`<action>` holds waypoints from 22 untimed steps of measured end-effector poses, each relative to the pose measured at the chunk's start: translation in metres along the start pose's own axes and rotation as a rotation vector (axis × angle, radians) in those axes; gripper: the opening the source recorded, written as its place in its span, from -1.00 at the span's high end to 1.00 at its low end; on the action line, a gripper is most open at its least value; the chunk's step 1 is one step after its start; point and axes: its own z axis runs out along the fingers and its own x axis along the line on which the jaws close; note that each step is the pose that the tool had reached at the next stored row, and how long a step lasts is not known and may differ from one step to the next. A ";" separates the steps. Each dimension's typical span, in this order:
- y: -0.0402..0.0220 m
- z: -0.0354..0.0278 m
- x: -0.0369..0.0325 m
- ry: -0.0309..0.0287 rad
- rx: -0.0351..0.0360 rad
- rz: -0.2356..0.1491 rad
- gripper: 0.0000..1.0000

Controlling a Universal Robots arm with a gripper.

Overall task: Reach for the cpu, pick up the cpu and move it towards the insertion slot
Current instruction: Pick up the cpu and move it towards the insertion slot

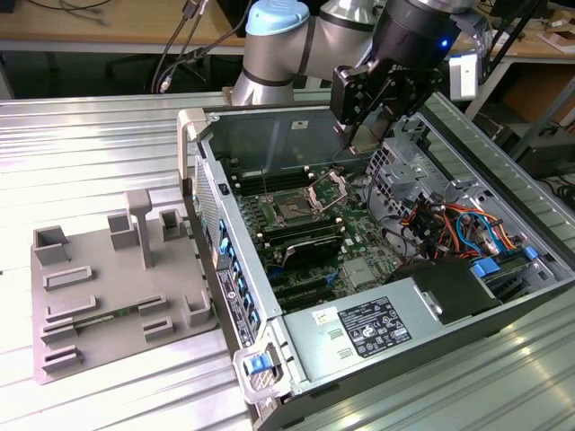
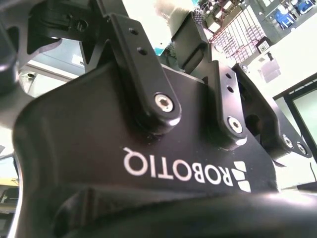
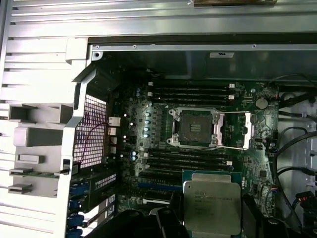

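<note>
The black gripper (image 1: 364,126) hangs at the end of the grey and light-blue robot arm (image 1: 296,45), above the far corner of an open computer case (image 1: 359,269) that lies on its side on a ribbed metal table (image 1: 90,144). It is clamped on the cpu (image 3: 212,206). In the first wrist view, the flat, silvery square chip with its thin green rim sits between the dark fingers (image 3: 166,224), held up off the motherboard (image 3: 148,148) and level with it. In the second wrist view the gripper's black body and linkage arms are seen from very close (the fingertips themselves cannot be made out there).

The insertion slot (image 3: 194,127) is a square socket with a dark centre and a silver frame, in the middle of the green board. Its hinged bracket (image 3: 237,130) is swung open and stands tilted up beside it. In the first wrist view the cpu is apart from the slot, with a bank of long black memory slots (image 3: 188,161) between the two. A second bank of memory slots (image 3: 190,92) lies on the slot's other side.

In the exterior view the slot (image 1: 294,211) shows inside the case, toward the exterior view's left of the gripper. A grey power supply (image 1: 368,328) fills the near end of the case, and orange and blue cables (image 1: 458,229) bunch toward the exterior view's right. A grey plastic tray with raised frames (image 1: 108,287) lies on the table at the exterior view's left, just beside the case.
</note>
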 end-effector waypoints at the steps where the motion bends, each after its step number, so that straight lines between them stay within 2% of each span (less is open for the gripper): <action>1: -0.0001 0.0000 -0.0012 0.0000 0.0000 0.000 -0.09; 6: -0.0003 0.0004 -0.0049 0.0000 -0.0001 0.000 -0.09; 7: -0.0006 0.0022 -0.0082 -0.0005 -0.0011 0.006 -0.09; 8: -0.0012 0.0071 -0.0110 -0.0066 -0.0322 0.071 -0.09; 9: -0.0016 0.0081 -0.0162 -0.0066 -0.0322 0.071 -0.09; 10: -0.0017 0.0083 -0.0175 -0.0066 -0.0321 0.071 -0.09; 22: -0.0025 0.0099 -0.0276 -0.0065 -0.0321 0.071 -0.09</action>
